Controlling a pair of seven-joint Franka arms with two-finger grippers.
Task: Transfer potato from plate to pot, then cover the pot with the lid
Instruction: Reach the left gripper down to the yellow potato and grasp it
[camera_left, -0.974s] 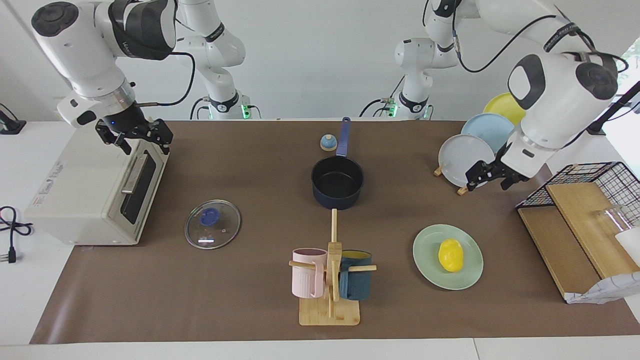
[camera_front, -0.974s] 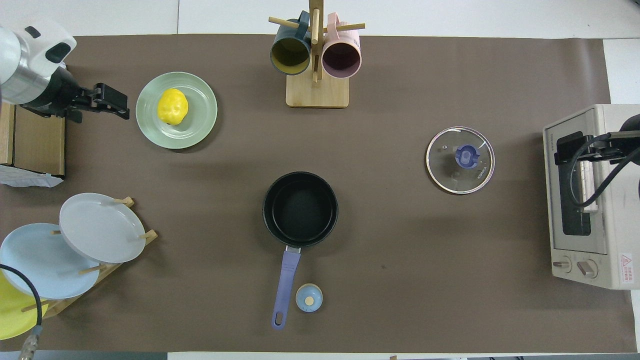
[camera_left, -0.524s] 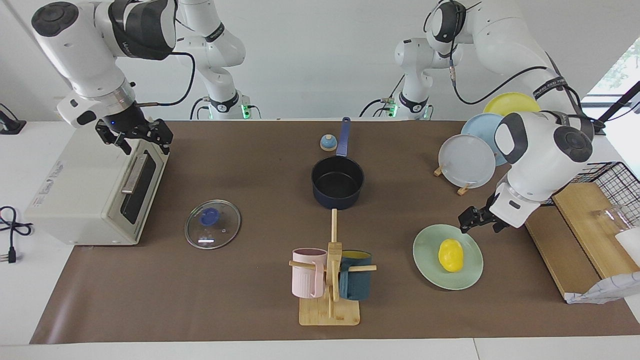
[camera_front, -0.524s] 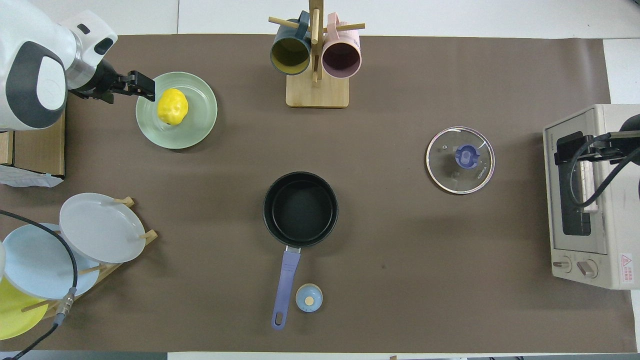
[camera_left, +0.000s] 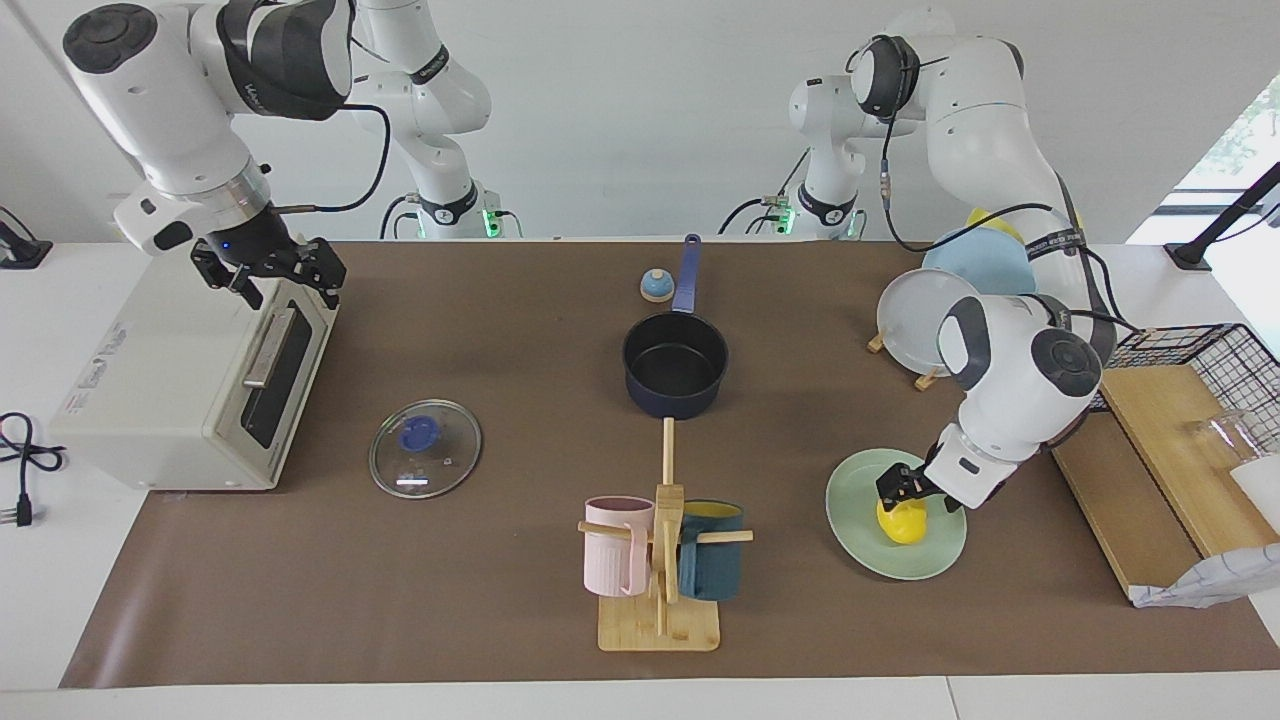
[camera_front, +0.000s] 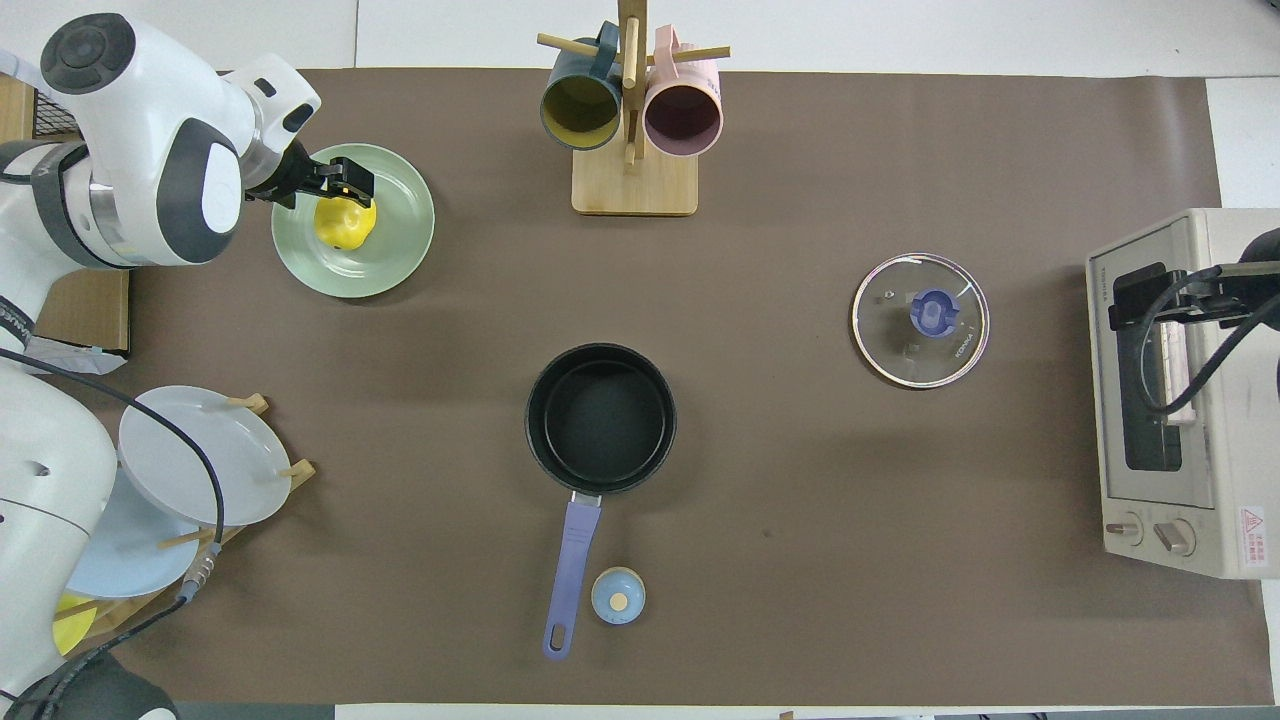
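- Left gripper (camera_left: 897, 489) is low over the plate (camera_left: 862, 548), right at the potato (camera_left: 903, 522), covering the potato's robot-side top in the facing view. In the overhead view the gripper (camera_front: 345, 186) sits over the potato's edge away from the robots.
- Left jaws: open, but can't tell if they touch the potato.
- Potato lies on the plate (camera_front: 395, 250), toward the left arm's end of the table, farther from the robots than the pot.
- Pot (camera_left: 675, 365) is mid-table, upright, nothing in it; its handle (camera_left: 686, 273) points toward the robots. Overhead view: pot (camera_front: 601, 418), handle (camera_front: 570, 565).
- Bell (camera_left: 656, 286) stands just beside the handle, apart from it.
- Lid (camera_left: 425, 448) lies flat on the table, knob up, between pot and oven (camera_left: 190, 375), well apart from the pot. Overhead view: lid (camera_front: 921, 320).
- Right gripper (camera_left: 268, 271) waits over the oven's top front edge, jaws spread, holding nothing.
- Mug stand (camera_left: 660, 560) with 2 mugs is farther from the robots than the pot, between lid and plate.
- Plate rack (camera_left: 925, 320) with upright plates is at the left arm's end, nearer the robots than the plate.
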